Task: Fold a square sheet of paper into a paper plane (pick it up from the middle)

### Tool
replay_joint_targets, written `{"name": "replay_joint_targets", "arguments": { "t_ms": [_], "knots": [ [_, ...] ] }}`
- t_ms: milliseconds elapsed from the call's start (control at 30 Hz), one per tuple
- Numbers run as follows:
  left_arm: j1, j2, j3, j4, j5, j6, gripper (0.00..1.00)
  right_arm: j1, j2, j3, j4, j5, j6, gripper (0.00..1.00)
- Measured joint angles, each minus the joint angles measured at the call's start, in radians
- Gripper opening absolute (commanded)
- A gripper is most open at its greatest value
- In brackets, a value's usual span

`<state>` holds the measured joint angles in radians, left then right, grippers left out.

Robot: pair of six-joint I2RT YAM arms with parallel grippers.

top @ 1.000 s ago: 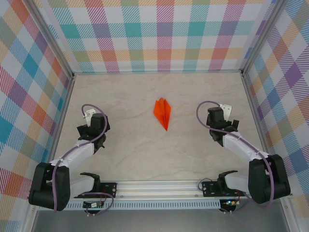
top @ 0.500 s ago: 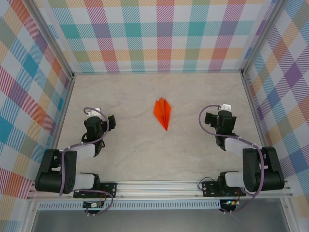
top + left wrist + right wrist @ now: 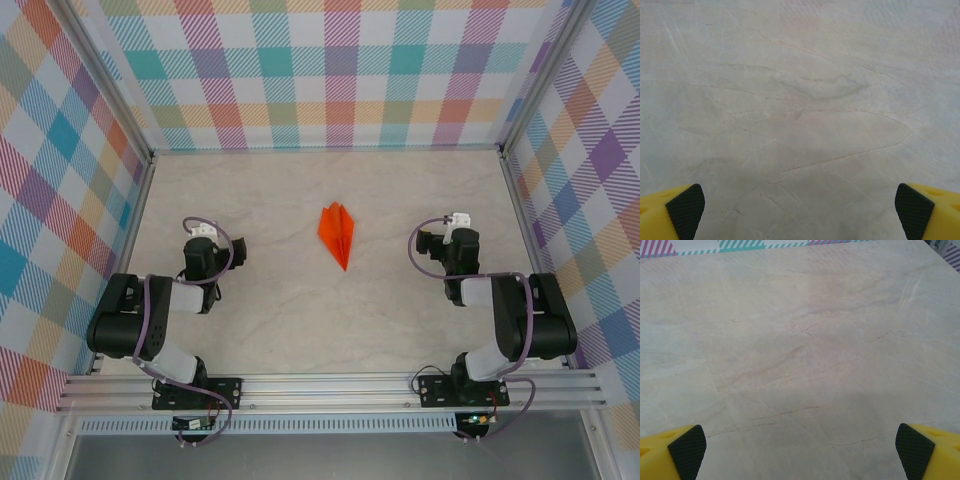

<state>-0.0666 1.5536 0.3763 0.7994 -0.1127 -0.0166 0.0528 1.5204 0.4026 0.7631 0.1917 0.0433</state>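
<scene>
The square sheet of paper lies in the top view as an orange paper plane (image 3: 337, 234), a narrow dart with a centre crease, flat on the middle of the table with its nose toward the near edge. My left gripper (image 3: 203, 256) rests well to the left of it and my right gripper (image 3: 454, 250) well to the right, both apart from the paper. In the left wrist view the left gripper (image 3: 800, 215) is open over bare tabletop, its yellow fingers (image 3: 677, 212) far apart. The right gripper (image 3: 800, 452) is open too, with nothing between its fingers (image 3: 922, 450).
The marble-patterned table (image 3: 280, 310) is boxed in by checked walls (image 3: 330, 70) at the back and on both sides. Both arms reach forward over the table from their bases, which sit on the metal rail (image 3: 330, 385) at the near edge.
Both arms have moved forward over the table, their elbows swinging in and the grippers shifting slightly. The orange plane has not moved. Both grippers stayed open.
</scene>
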Motion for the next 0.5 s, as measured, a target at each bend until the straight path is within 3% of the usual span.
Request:
{"name": "replay_joint_targets", "arguments": {
  "t_ms": [500],
  "knots": [
    [-0.001, 0.002, 0.034, -0.016, 0.02, 0.034, 1.0, -0.002, 0.002, -0.001, 0.031, -0.011, 0.0, 1.0]
  ]
}}
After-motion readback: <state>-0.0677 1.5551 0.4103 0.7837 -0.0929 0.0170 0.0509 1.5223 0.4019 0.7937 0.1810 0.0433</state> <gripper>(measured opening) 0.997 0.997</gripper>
